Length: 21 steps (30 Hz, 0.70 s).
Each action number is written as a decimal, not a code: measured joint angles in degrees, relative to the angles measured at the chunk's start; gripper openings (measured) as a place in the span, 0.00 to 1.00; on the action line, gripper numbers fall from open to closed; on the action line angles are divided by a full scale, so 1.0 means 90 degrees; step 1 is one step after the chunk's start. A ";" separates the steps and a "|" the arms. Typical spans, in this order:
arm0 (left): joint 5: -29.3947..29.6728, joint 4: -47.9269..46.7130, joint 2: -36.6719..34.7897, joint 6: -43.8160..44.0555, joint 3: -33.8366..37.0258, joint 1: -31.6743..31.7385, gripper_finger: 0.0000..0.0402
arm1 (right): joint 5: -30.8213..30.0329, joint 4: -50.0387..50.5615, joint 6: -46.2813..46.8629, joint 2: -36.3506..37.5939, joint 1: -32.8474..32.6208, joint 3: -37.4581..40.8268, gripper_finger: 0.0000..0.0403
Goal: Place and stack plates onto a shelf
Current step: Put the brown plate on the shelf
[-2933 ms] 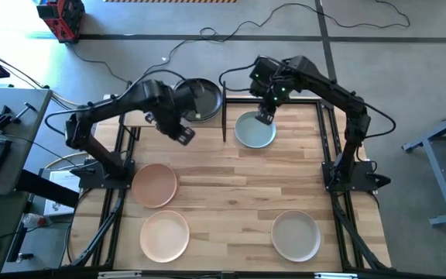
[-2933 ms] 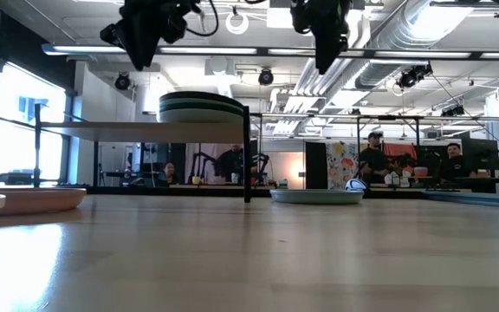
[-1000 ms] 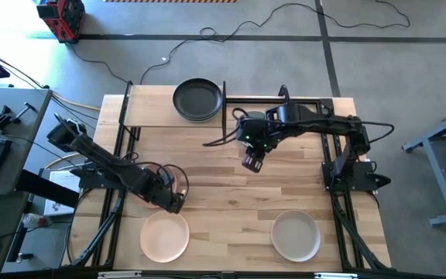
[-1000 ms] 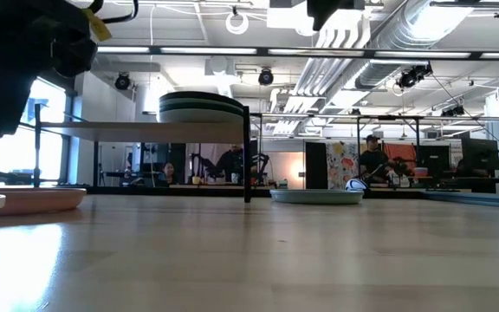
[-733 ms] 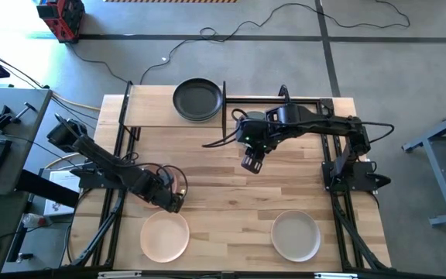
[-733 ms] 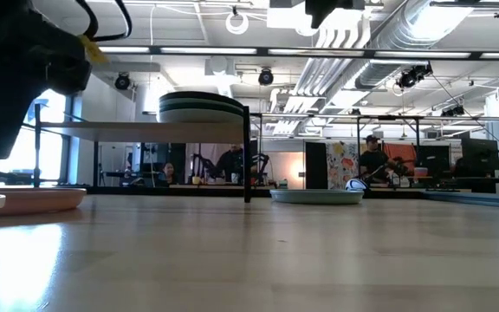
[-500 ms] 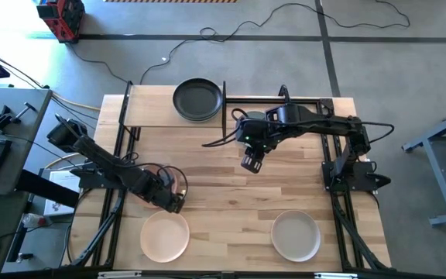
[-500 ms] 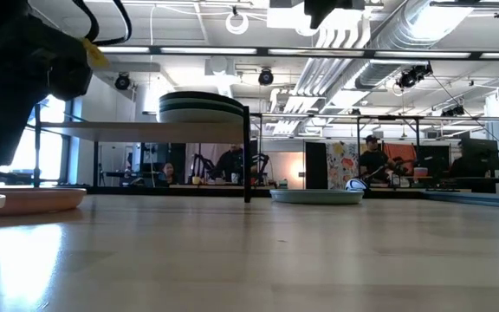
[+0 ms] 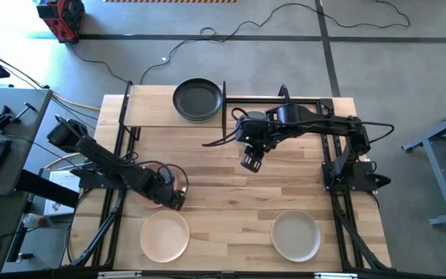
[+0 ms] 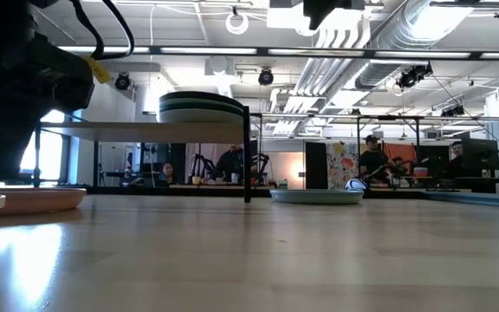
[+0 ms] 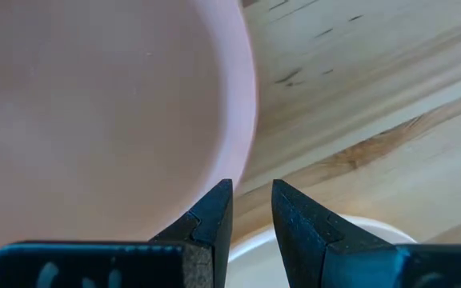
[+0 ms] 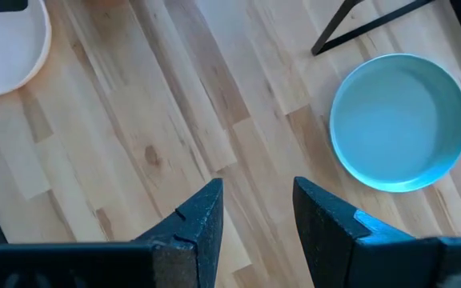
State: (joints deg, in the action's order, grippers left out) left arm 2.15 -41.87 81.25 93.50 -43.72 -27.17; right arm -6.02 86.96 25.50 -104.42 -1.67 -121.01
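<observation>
Plates: a dark stack (image 9: pixel 197 99) sits on the shelf (image 9: pixel 152 107) at the tabletop's (image 9: pixel 231 194) far edge. A blue plate (image 12: pixel 398 122) lies beside the shelf, under the right arm. A pink plate (image 11: pixel 102 112) lies at the left, a cream plate (image 9: pixel 164 236) and a white plate (image 9: pixel 296 235) at the near edge. Left hand (image 11: pixel 250 210) is low at the pink plate's rim, fingers slightly apart, holding nothing. Right hand (image 12: pixel 254 208) hovers mid-table, fingers apart, empty. Room behind: people seated at desks (image 10: pixel 379 160).
</observation>
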 joint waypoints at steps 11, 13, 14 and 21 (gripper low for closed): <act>-0.0159 0.0245 0.0342 -0.0204 -0.0015 0.0066 0.19 | 0.0000 -0.0002 0.0000 0.0000 0.0002 0.0000 0.32; -0.0190 0.0271 0.0450 -0.0259 -0.0015 0.0066 0.19 | 0.0000 0.0000 0.0000 0.0000 0.0000 0.0000 0.32; -0.0192 0.0262 0.0496 -0.0237 -0.0015 0.0064 0.19 | 0.0000 -0.0002 0.0001 0.0000 0.0000 0.0000 0.32; -0.0192 0.0275 0.0617 -0.0143 -0.0008 0.0066 0.19 | 0.0000 -0.0026 0.0002 0.0000 0.0000 0.0000 0.32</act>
State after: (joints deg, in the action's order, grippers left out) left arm 0.43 -39.39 86.80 92.21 -43.79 -26.57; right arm -6.02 86.72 25.52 -104.42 -1.67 -121.01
